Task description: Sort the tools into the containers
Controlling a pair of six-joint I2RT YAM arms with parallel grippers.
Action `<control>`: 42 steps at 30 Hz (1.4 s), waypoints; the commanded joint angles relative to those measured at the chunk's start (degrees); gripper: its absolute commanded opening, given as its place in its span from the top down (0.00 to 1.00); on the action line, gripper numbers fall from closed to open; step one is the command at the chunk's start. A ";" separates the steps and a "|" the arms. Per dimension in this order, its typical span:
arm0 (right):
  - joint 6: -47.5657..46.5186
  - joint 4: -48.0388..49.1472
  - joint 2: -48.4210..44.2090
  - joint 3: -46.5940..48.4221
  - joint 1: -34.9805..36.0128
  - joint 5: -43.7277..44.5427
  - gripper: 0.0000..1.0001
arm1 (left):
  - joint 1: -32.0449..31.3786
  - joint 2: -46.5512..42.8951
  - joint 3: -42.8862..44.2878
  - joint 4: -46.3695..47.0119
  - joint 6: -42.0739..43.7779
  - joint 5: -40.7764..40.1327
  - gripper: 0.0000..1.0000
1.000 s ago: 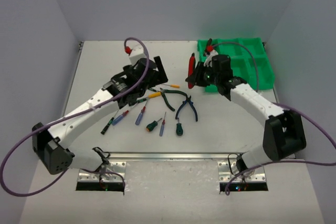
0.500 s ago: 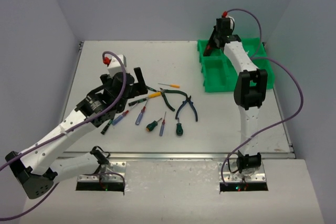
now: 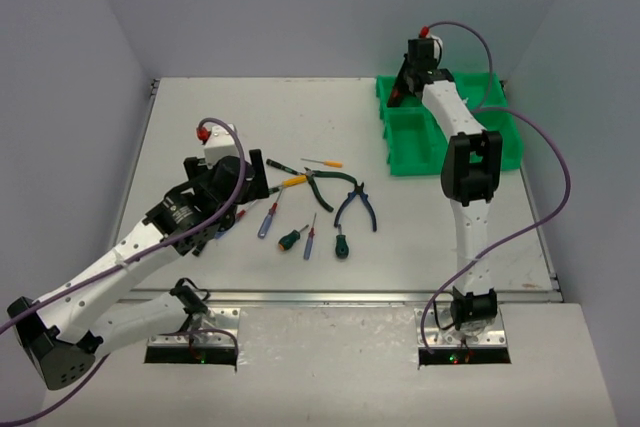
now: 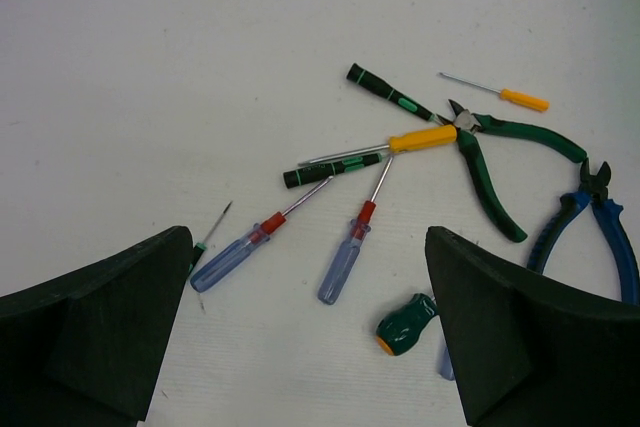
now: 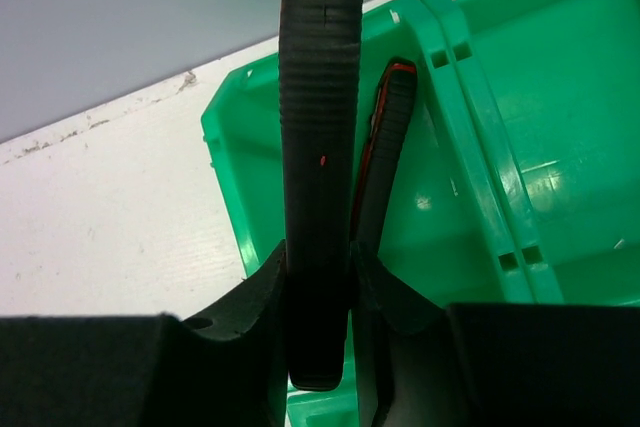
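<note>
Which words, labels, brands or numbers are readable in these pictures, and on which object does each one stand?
None is readable. The red-black utility knife in the right claw shows only ribs and one small red dot. The screwdrivers and the green tray show no print.

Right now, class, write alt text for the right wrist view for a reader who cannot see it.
The right pincer grips a red-and-black utility knife, holding it over a compartment of a green tray. A white table shows at left.
</note>
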 commanded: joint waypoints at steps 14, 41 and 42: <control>-5.54 -5.08 -15.89 -3.18 1.49 -3.20 0.01 | 0.06 -1.40 3.00 -1.35 0.26 -3.00 0.00; -10.02 -9.96 -35.09 -57.29 25.91 -6.45 0.55 | 0.28 -4.09 -4.64 2.42 2.61 -0.14 0.00; -9.95 -9.82 -35.13 -57.35 25.93 -6.28 0.55 | 0.28 -4.26 -4.78 2.56 2.80 0.04 0.00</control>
